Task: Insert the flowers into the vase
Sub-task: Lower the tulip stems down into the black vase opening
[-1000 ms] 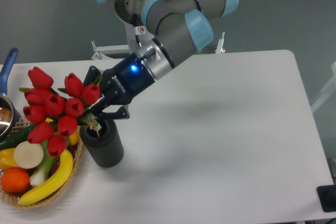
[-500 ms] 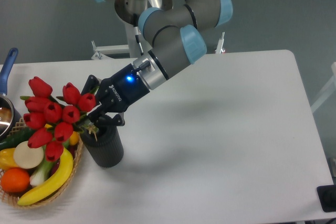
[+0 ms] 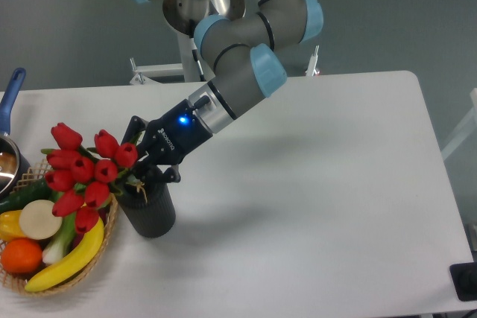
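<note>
The flowers [image 3: 83, 170], a bunch of red tulip buds, lean out to the left over the basket. Their stems run right into the mouth of the vase [image 3: 147, 210], a dark grey ribbed cylinder standing left of the table's middle. My gripper [image 3: 144, 163] is directly above the vase mouth, shut on the flowers' stems. The black fingers [image 3: 165, 174] reach down to the vase rim, and the stem ends are hidden inside the vase.
A wicker basket [image 3: 97, 247] at the lower left holds a banana [image 3: 68, 258], an orange [image 3: 20, 255] and other produce, touching the vase's left side. A blue-handled pot [image 3: 9, 156] sits at the left edge.
The gripper has lowered and tilted toward the vase with the flowers in it. The buds have dropped lower and the stems have sunk deeper into the vase mouth.
</note>
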Controlling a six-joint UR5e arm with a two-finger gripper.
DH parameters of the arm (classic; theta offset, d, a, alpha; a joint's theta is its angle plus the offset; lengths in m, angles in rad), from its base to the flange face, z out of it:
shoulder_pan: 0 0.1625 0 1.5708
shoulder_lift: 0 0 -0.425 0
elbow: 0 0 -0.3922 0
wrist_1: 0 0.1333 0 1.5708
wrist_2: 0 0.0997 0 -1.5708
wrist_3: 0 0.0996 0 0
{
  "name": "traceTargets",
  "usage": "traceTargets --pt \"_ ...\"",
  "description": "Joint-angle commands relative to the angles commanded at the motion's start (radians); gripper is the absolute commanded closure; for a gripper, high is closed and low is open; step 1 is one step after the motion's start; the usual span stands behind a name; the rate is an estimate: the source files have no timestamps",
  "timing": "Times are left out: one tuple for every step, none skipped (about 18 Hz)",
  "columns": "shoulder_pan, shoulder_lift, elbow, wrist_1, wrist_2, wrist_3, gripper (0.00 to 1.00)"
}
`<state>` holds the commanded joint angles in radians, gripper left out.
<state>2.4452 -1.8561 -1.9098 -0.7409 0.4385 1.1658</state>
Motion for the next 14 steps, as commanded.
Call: traceTargets --pt "0.0 -0.003 -0.002 0.0 0.003 0.002 0.76" --pt "0.002 -0.006 -0.003 0.0 0.003 0.002 0.74" --pt "0.003 -0.008 -0.003 0.0 0.003 0.002 0.73" --pt "0.003 -0.008 -0.003 -0.002 0.005 0.0 0.72" --pt "0.005 -0.011 -0.003 -0.002 0.011 0.0 0.7" --pt "0.008 -0.011 -0.003 -0.002 0.017 0.0 0.7" --pt "0.012 -0.011 -0.003 -0.002 0.02 0.0 0.66" --pt "0.02 -0.009 -0.003 -0.002 0.02 0.0 0.59" --pt "0.029 -0.009 -0.006 -0.002 0.019 0.0 0.44" --pt "0.031 -0.008 -0.011 0.0 0.02 -0.002 0.33" --pt "0.035 -0.003 -0.018 0.0 0.02 -0.002 0.22" --pt "0.043 0.0 -0.026 0.0 0.02 -0.002 0.13" --pt "0.049 0.002 -0.032 -0.002 0.02 -0.002 0.09" --pt "0.052 0.008 -0.037 -0.003 0.02 -0.005 0.07"
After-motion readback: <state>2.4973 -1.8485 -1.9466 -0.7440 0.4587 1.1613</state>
